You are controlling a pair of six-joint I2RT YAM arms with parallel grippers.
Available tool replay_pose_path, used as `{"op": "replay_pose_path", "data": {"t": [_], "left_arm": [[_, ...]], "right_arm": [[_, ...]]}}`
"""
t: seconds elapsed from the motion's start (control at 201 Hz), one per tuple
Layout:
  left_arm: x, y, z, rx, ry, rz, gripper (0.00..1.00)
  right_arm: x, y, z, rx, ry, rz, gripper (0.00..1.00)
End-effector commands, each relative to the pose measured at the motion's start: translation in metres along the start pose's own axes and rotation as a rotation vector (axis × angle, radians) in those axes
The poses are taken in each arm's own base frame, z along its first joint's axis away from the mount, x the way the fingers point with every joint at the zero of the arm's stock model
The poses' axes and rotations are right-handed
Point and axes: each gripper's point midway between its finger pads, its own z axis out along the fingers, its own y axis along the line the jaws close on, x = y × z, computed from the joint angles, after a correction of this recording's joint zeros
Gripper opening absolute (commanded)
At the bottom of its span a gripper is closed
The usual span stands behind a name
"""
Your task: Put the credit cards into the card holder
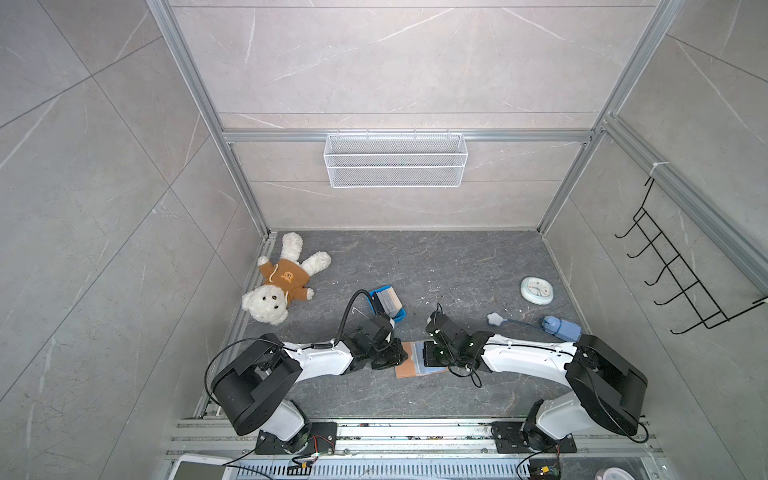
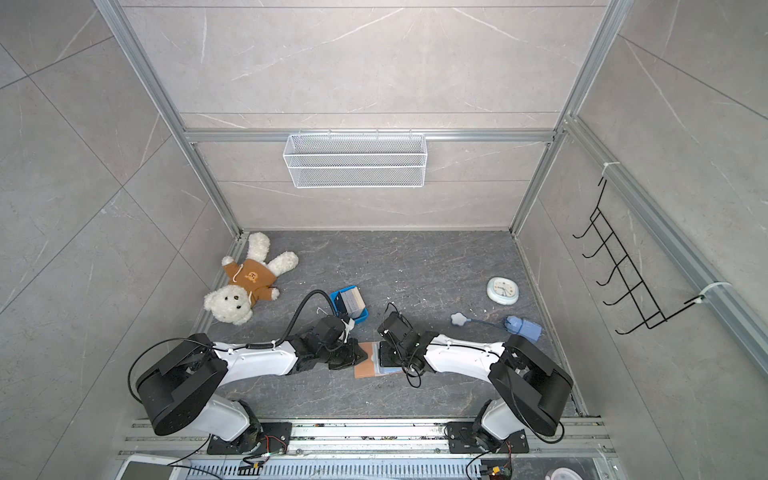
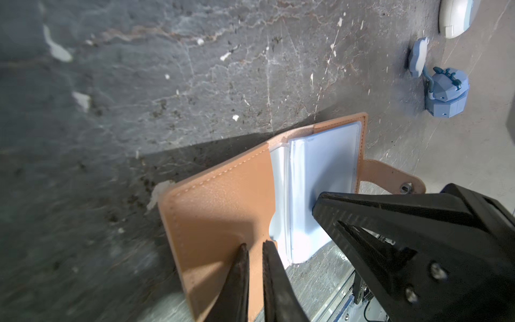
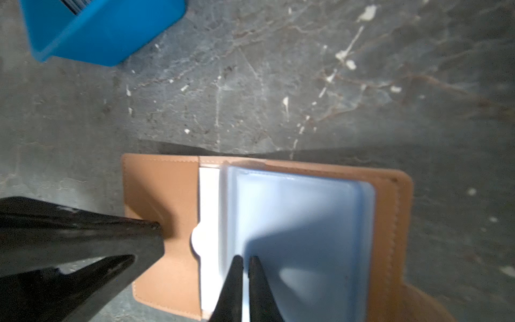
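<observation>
left gripper (image 3: 255, 246) and right gripper (image 4: 246, 259) nose to nose, both pinched in

from where i stand, the left arm (image 1: 320, 357) and the right arm (image 1: 523, 353) almost mirror each other in both top views: each rises from its base at the near side, folds at a bulky black elbow, and stretches a white forearm low and inward toward the middle. both wrists bend down so the fingers point at the surface. the left gripper's two black fingers lie nearly together, with only a thin slit between the tips. the right gripper's fingers sit side by side with a hairline gap. the two grippers are just beside each other, not touching.
</observation>
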Motion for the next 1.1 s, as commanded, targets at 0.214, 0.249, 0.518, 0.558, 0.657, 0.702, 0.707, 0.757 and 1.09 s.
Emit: {"op": "replay_pose_path", "data": {"t": [0.214, 0.249, 0.518, 0.558, 0.657, 0.702, 0.707, 0.757, 1.09], "left_arm": [[-0.004, 0.001, 0.006, -0.01, -0.045, 0.048, 0.14], [-0.005, 0.002, 0.005, -0.01, -0.053, 0.051, 0.14], [-0.007, -0.009, -0.006, 0.02, -0.111, 0.082, 0.14], [-0.007, -0.009, -0.006, 0.017, -0.113, 0.087, 0.14], [-0.008, -0.007, -0.007, 0.011, -0.123, 0.085, 0.14], [-0.008, -0.007, -0.008, 0.011, -0.13, 0.093, 0.14], [-0.007, -0.006, -0.007, 0.009, -0.128, 0.094, 0.14], [-0.008, -0.005, -0.007, 0.009, -0.133, 0.099, 0.14], [-0.004, -0.013, -0.008, 0.047, -0.115, 0.149, 0.15]], "right_arm": [[0.0, -0.007, -0.013, 0.001, -0.033, -0.005, 0.11], [-0.002, -0.005, -0.018, -0.011, -0.046, -0.012, 0.12], [-0.006, -0.008, -0.03, -0.019, -0.087, -0.031, 0.12], [-0.005, -0.009, -0.026, -0.021, -0.084, -0.025, 0.12], [-0.003, -0.011, -0.018, -0.02, -0.072, -0.009, 0.12], [-0.001, -0.014, -0.015, -0.007, -0.065, -0.002, 0.12], [0.0, -0.015, -0.014, -0.004, -0.064, -0.001, 0.12], [0.003, -0.022, -0.011, 0.022, -0.059, 0.012, 0.12], [-0.007, -0.03, -0.019, 0.041, -0.147, 0.037, 0.13]]}}
